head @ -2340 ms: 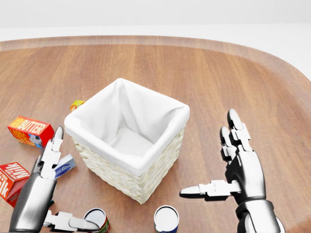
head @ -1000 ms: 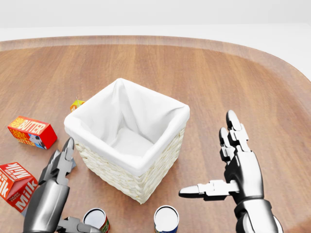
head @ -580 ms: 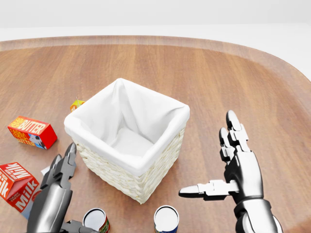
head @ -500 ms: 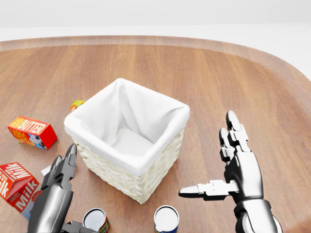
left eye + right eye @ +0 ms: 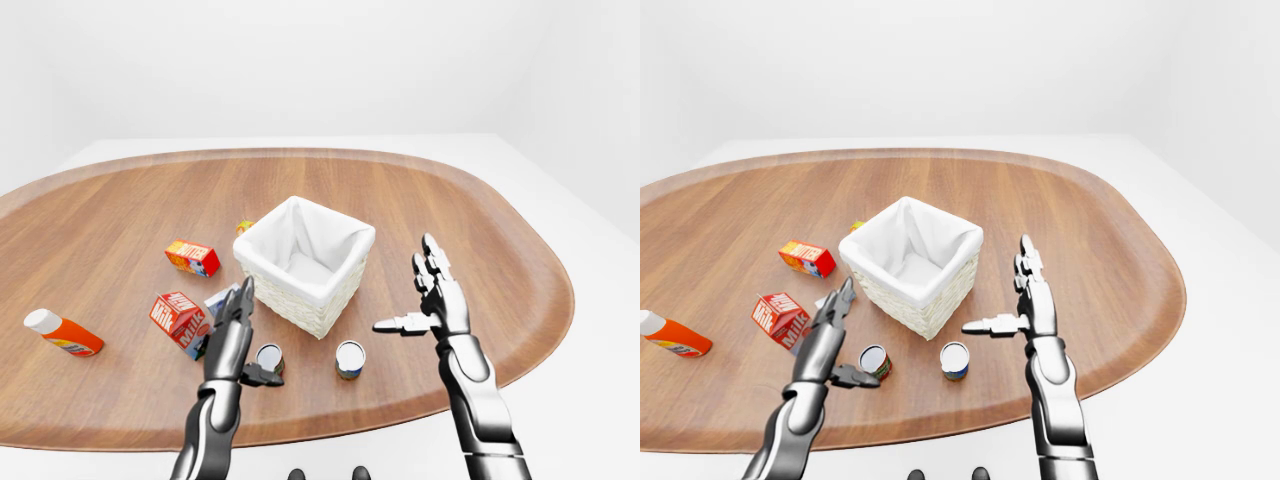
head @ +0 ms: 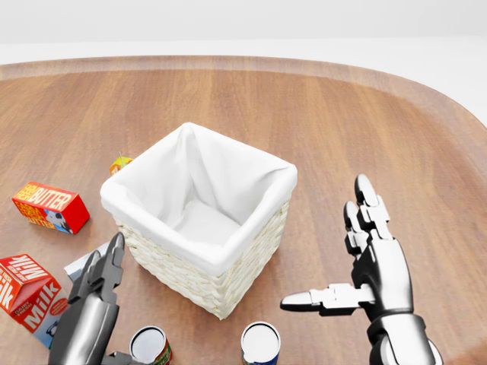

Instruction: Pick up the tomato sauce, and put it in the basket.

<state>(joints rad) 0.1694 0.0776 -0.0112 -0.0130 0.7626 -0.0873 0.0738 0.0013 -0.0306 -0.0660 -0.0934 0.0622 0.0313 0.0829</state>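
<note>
The tomato sauce can [image 6: 151, 346], red-labelled with a pale lid, stands upright near the bottom edge of the head view, below and left of the basket. The white-lined wicker basket [image 6: 228, 285] sits mid-table with nothing in it. My left hand [image 5: 258, 338] is open just left of the can, its fingers pointing up toward the basket and its thumb reaching beside the can's lower side; the fingers are not closed round the can. My right hand [image 6: 327, 251] stands open to the right of the basket, fingers up, thumb pointing left, holding nothing.
A blue-labelled can [image 6: 260, 344] stands right of the red one. At the left lie a milk carton [image 6: 27, 293], a butter box [image 6: 49, 207], a flat pale packet [image 6: 82, 265] and an orange bottle [image 5: 62, 334]. A small yellow item [image 6: 120, 163] sits behind the basket.
My left hand has drifted right and down the head view, nearer the red can and partly out of the bottom edge. The right hand has barely moved.
</note>
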